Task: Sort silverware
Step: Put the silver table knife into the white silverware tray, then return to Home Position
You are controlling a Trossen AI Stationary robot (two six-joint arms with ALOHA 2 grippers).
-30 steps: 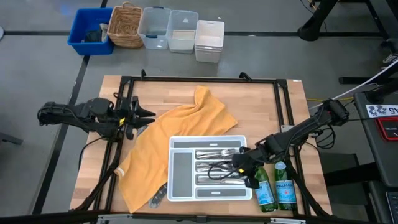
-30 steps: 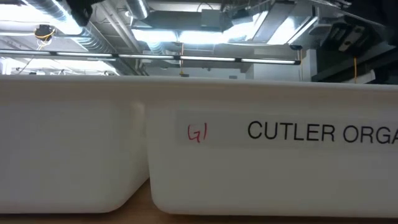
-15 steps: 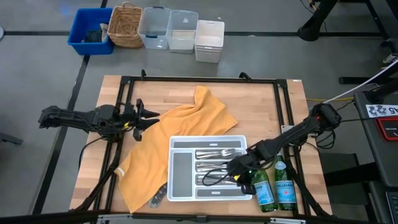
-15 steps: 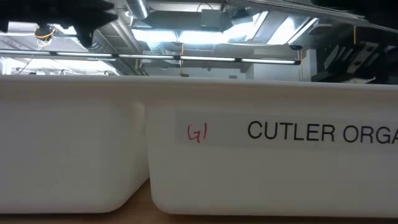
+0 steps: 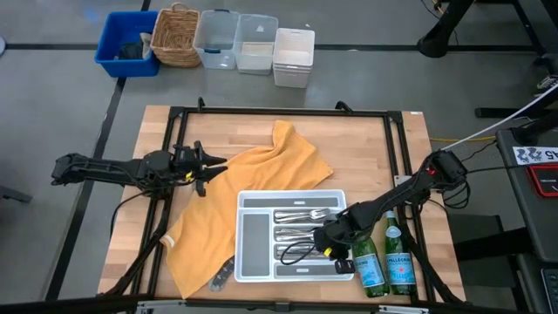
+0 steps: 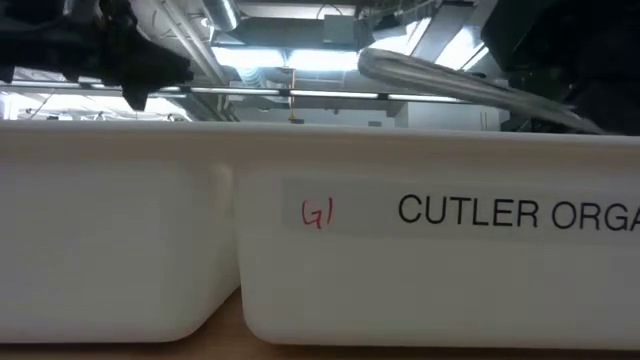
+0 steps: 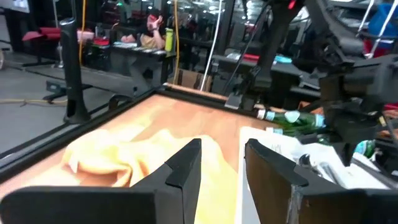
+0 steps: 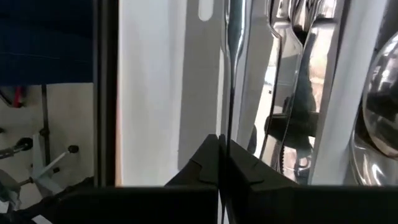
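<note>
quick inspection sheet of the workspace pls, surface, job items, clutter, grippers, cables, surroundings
surface: wooden table with a black frame; an orange cloth is spread over its left and middle.
job's things: silverware lies in the white divided tray; a dark grey object lies by the cloth's near edge.
clutter: two green bottles stand right of the tray.
grippers: right gripper is over the tray's right part, shut on a thin piece of silverware. Left gripper is open above the cloth, holding nothing.
cables: cables run along the right arm and off the table's right side.
surroundings: a blue bin, a wicker basket and clear boxes sit on the floor beyond the table.
</note>
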